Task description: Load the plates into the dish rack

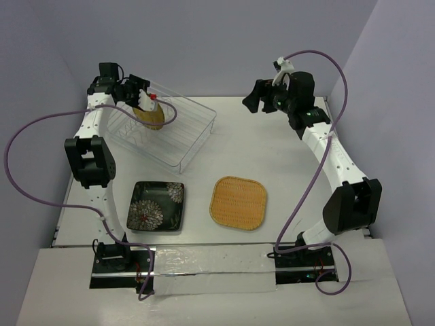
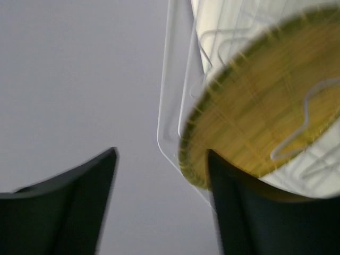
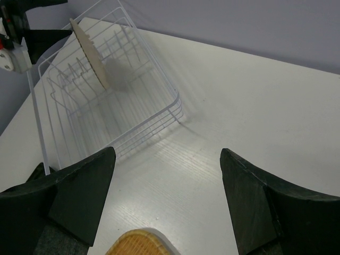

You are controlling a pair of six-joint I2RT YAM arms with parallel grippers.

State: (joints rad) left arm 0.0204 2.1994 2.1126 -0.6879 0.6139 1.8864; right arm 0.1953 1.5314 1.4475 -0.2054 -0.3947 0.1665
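Left pincer (image 2: 162, 154), spread wide, partly hides blurred yellow plate (image 2: 265, 106) in dish rack (image 2: 172, 79); right pincer (image 3: 167, 153) likewise spread.

Worktop (image 1: 272, 163): white, matte, soft shadows on it.
Back wall (image 1: 224, 41): plain lilac-grey, meets the worktop's far edge.
Left wall (image 1: 34, 81): same colour, bare.
Right wall (image 1: 401, 102): same colour, bare.
Near edge: shiny silver strip (image 1: 211, 261); pale board (image 1: 217, 305) in front of it.
Light: even, diffuse.
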